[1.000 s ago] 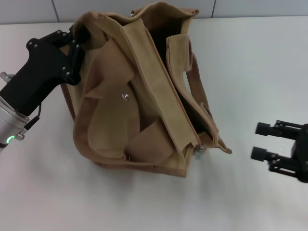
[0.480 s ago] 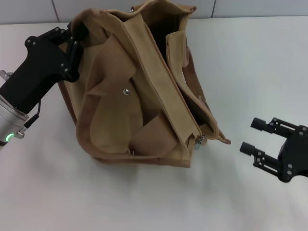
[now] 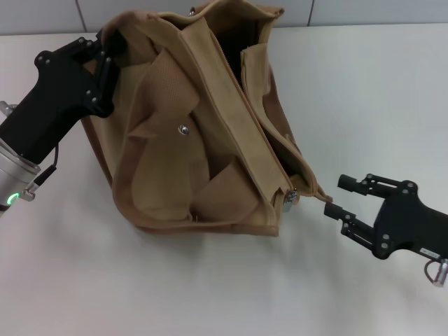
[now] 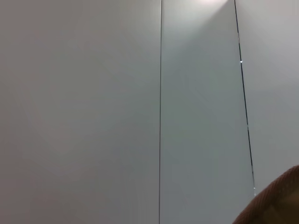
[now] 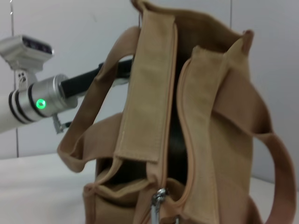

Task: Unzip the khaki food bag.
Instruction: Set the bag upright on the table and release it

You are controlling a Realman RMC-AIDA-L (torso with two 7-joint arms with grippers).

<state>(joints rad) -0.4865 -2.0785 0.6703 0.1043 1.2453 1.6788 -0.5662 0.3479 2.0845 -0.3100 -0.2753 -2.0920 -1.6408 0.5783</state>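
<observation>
The khaki food bag [image 3: 203, 133] lies on the white table in the head view, its top slit partly open, strap handles slack. Its metal zipper pull [image 3: 289, 199] sits at the bag's near right corner; it also shows in the right wrist view [image 5: 158, 198] at the near end of the bag [image 5: 154, 93]. My left gripper [image 3: 105, 56] is shut on the bag's far left edge. My right gripper [image 3: 339, 196] is open and empty, just right of the zipper pull, not touching it. A bit of tan fabric [image 4: 275, 205] shows in the left wrist view.
The white table [image 3: 364, 91] spreads around the bag, with a tiled wall [image 3: 42, 14] along its far edge. My left arm [image 5: 51, 95] with a green light shows behind the bag in the right wrist view.
My right gripper has moved left towards the bag's near right corner and the zipper pull. The bag has turned and shifted slightly with my left gripper holding it.
</observation>
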